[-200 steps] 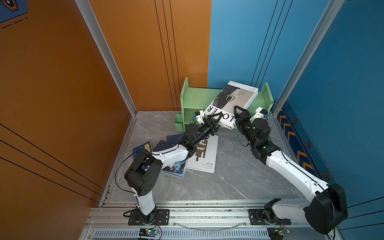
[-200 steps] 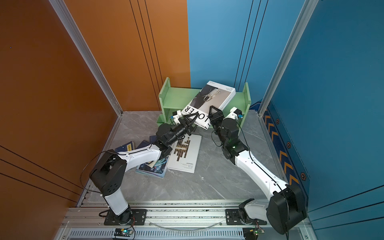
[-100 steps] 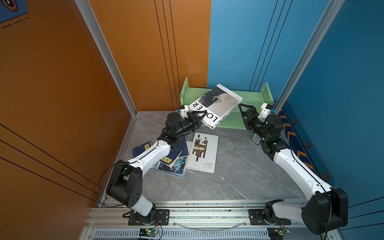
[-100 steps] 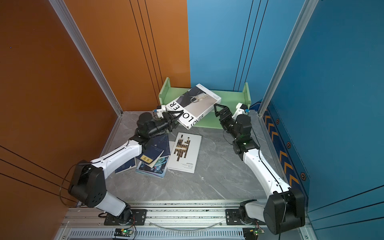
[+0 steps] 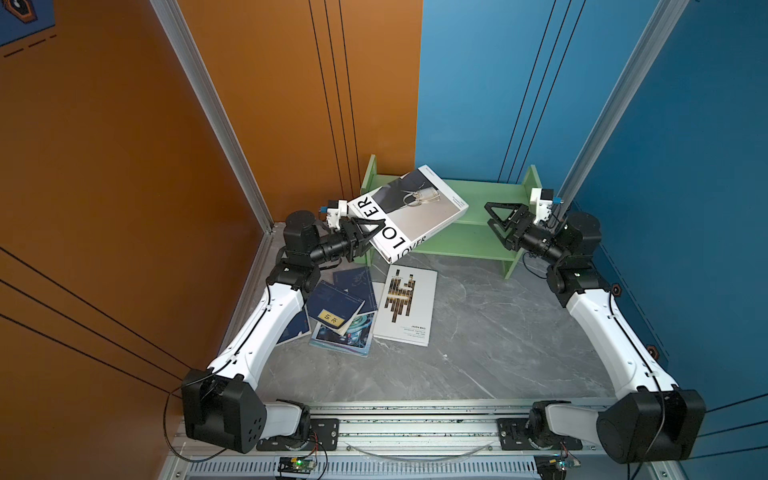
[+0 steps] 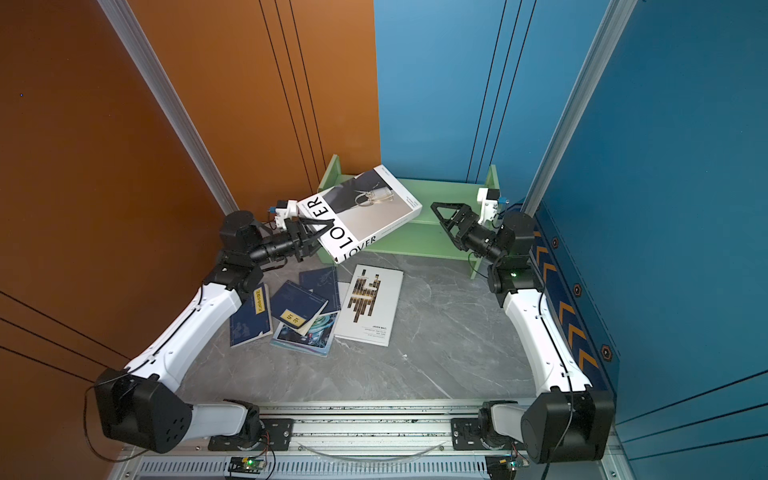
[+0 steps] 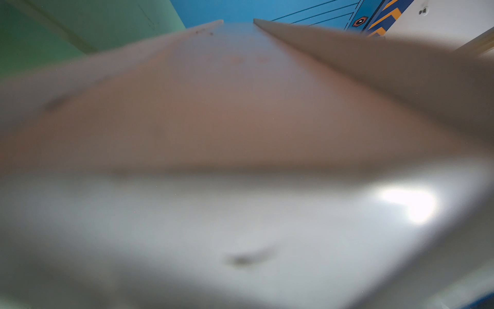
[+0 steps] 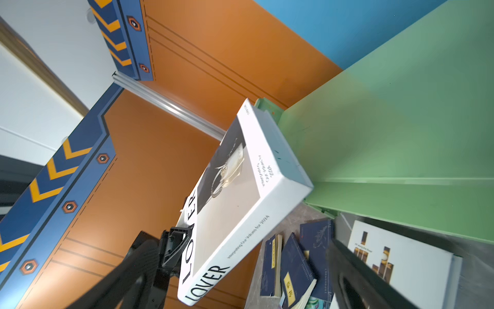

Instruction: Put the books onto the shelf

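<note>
Currently the left gripper [image 5: 369, 236] is pinching the LOVER book [image 5: 409, 212] by its corner; the right gripper [image 5: 488, 214] is gaping wide, apart; the left wrist view is blurring.

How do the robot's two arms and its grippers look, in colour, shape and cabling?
The left arm and right arm have white link shells between black joint housings; thin black cables loop near the joints. The left gripper and right gripper are black with triangular open-frame fingers; a white mount with a blue tip sits behind each.

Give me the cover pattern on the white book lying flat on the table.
White book: black-and-gold bars on white, best in a top view.
</note>
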You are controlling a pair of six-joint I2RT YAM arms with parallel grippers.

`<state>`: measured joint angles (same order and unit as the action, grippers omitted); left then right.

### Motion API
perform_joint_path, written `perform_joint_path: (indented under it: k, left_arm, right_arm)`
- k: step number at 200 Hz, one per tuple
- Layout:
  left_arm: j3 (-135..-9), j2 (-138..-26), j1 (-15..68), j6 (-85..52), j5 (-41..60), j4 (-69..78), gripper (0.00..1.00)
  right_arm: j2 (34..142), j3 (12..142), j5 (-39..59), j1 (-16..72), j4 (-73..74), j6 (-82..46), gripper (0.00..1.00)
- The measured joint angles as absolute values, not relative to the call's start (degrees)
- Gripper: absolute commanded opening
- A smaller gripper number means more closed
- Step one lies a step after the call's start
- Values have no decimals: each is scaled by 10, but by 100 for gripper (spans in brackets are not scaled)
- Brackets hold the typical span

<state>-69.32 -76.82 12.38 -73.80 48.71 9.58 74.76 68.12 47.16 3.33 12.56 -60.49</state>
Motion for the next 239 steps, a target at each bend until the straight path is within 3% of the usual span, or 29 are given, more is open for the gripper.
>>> perform_joint_path:
  k: [126, 192, 239]
  left_arm:
    - [-693, -768, 128, -759, 515, 101, 36]
    - [-693, -769, 131, -759, 517, 101, 44]
    - [-693, -769, 131, -756, 516, 100, 53]
  right_arm:
    - [828, 711, 493, 95, 91, -605, 91]
    - [839, 712, 475, 102, 127, -643, 70]
    - [842, 671, 444, 102, 216, -714, 62]
